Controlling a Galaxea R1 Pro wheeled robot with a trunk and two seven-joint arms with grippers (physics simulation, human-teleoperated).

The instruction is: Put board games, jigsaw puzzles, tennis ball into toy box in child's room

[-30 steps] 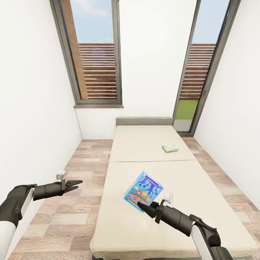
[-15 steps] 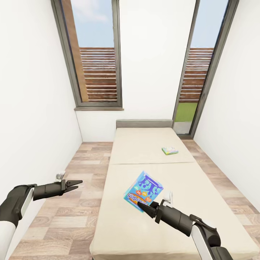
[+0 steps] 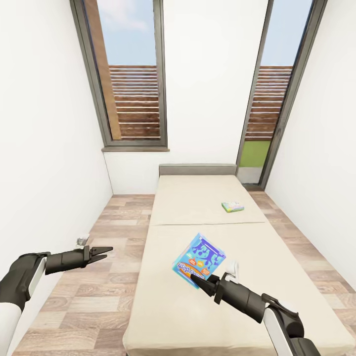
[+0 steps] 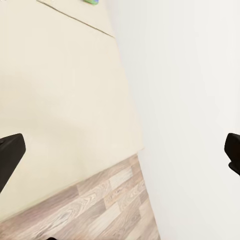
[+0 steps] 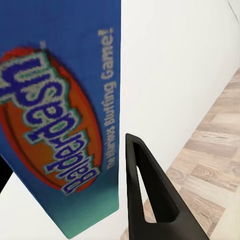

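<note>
Right wrist view gives you only part of the blue board game (image 5: 60,115): its edges run out of the picture, and one dark finger (image 5: 150,195) lies along its right side while the other is hidden behind the box. You can read "Balderdash" in blue letters on an orange oval, with "Bluffing Game!" beside it.

From the head view, your right pincer (image 3: 198,283) is clamped on the lower corner of that blue board game (image 3: 200,260), which hangs tilted above the near half of the bed (image 3: 173,306), clear of the mattress. The print on its face is too small to make out there.

A second board game (image 3: 232,206), small, flat and pale green, lies on the far half of the bed toward the right edge, well apart from the held one; its artwork is too small to tell.

Your left pincer (image 3: 101,254) hovers over the wooden floor (image 3: 99,296) beside the bed, its tips apart and holding nothing. In the left wrist view the two fingertips (image 4: 11,155) sit at opposite edges, mostly cut off.
</note>
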